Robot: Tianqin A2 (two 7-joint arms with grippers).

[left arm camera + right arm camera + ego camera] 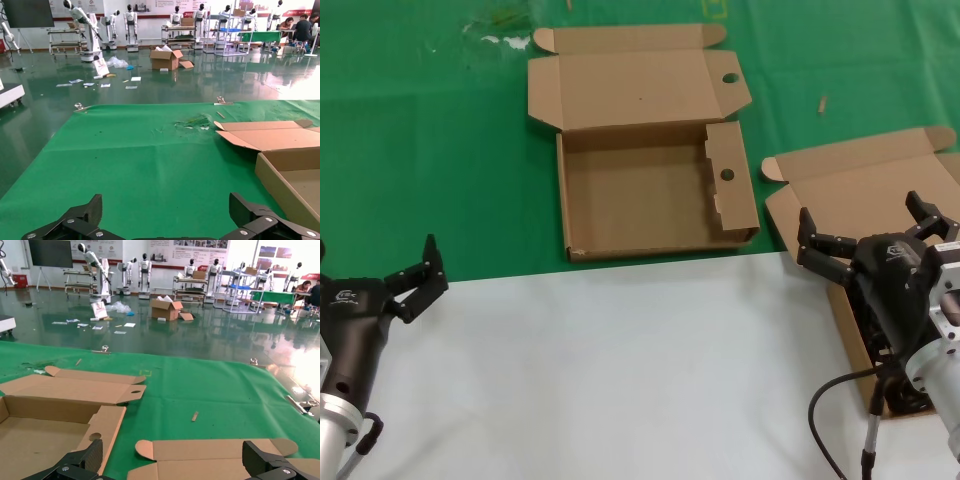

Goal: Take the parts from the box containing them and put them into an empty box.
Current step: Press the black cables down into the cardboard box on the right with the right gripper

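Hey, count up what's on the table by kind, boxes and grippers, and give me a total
Cardboard boxes: 2, the empty box with round holes and the box containing them under the right gripper
Grippers: 2, left gripper and right gripper, both open
Total: 4

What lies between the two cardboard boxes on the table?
In the head view, green mat separates the empty box from the box containing them; the head and right wrist views show one small scrap there.
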